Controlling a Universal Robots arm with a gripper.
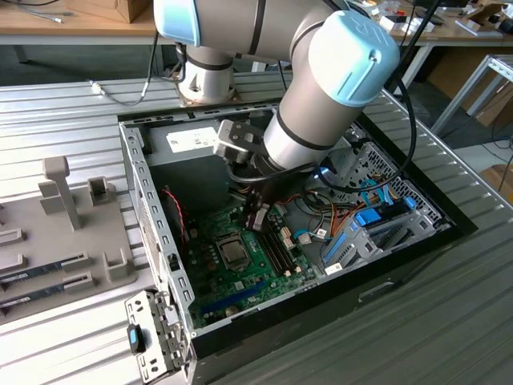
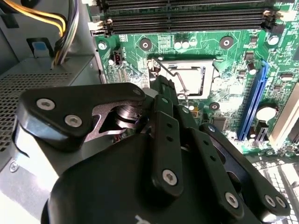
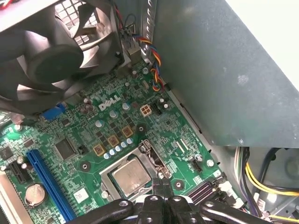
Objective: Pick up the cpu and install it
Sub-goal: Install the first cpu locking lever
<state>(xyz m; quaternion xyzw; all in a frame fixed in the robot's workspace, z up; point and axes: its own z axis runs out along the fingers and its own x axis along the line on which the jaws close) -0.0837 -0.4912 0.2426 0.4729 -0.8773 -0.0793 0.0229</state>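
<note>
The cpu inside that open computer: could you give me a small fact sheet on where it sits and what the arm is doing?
Cpu: lying flat in its socket on the green motherboard, silvery lid facing up
Robot arm: reaching down into the open computer case
Jaws: shut, just beside the cpu's edge, gripping nothing
Nearby: fan, blue slot, memory slots

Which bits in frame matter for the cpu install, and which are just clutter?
Job:
- cpu, sitting in the motherboard socket
- pincer, fingers together just beside the socket

Clutter:
- case fan
- blue expansion slot
- empty memory slots
- yellow power cables
- grey holder tray outside the case
</note>
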